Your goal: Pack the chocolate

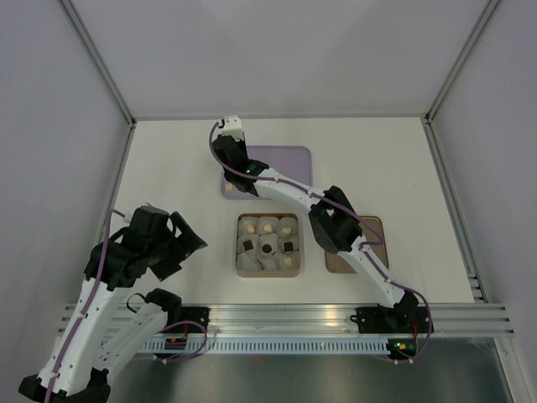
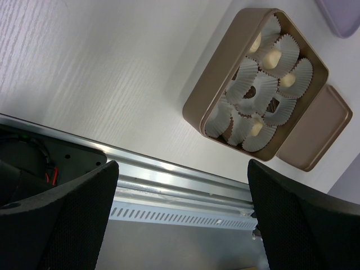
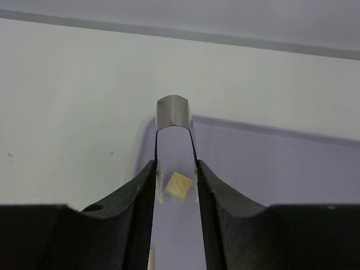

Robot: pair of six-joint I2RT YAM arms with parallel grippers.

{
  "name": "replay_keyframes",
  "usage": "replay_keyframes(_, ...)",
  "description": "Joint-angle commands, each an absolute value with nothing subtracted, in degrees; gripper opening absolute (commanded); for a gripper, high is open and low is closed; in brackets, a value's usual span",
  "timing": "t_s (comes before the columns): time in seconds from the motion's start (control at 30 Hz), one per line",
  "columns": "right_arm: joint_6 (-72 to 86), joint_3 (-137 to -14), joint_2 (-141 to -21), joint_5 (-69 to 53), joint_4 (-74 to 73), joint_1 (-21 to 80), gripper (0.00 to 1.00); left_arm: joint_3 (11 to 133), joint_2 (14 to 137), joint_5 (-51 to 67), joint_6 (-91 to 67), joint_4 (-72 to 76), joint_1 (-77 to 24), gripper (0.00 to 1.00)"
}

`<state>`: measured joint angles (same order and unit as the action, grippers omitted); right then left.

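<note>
The right tool (image 3: 175, 164) is part open above a pale tan chocolate cube (image 3: 178, 185). The cube is matte and faintly grained, and it sits tilted below black fingers (image 3: 138, 197) that hold a pair of bent, shiny metal tongs. It lies on the left end of the lavender tray (image 1: 285, 164), a smooth, shallow rectangle with rounded corners that lies near the middle of the far edge of the surface (image 2: 112, 67). A second tan piece (image 1: 228, 191) lies on the tray by its near left corner.

The surface is white with a fine streaked grain. At its centre, closer to the near edge, stands a square, rounded-corner box (image 2: 219, 73) with a satiny tan finish. It is packed with white crinkled paper cups (image 2: 242, 79). The cups hold chocolate pieces (image 1: 268, 227): pale rounded ones along the far row, dark brown ones (image 1: 267, 248) across the middle, and one pale piece in the near right cup. A flat brown lid (image 2: 320, 126) lies just beside the box on its right.

The left tool (image 2: 183, 225) is released, its broad, finely textured black fingers spread wide above the near left part of the surface.
</note>
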<state>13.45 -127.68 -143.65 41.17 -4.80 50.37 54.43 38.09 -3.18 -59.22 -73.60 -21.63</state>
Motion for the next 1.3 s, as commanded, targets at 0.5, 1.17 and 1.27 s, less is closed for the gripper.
replay_keyframes(0.5,15.1,-131.1,-145.5,41.8,-4.1,49.7,0.40,54.6,37.4,-4.9,-59.4,-73.0,-21.9,0.99)
replay_keyframes(1.17,15.4,-130.6,-146.0,41.0,-4.6,49.6,0.36,54.1,37.5,-4.9,-59.8,-72.8,-21.8,1.00)
replay_keyframes(1.27,15.0,-130.4,-145.6,41.0,-4.2,49.6,0.32,54.1,37.4,-4.8,-59.9,-72.8,-21.8,1.00)
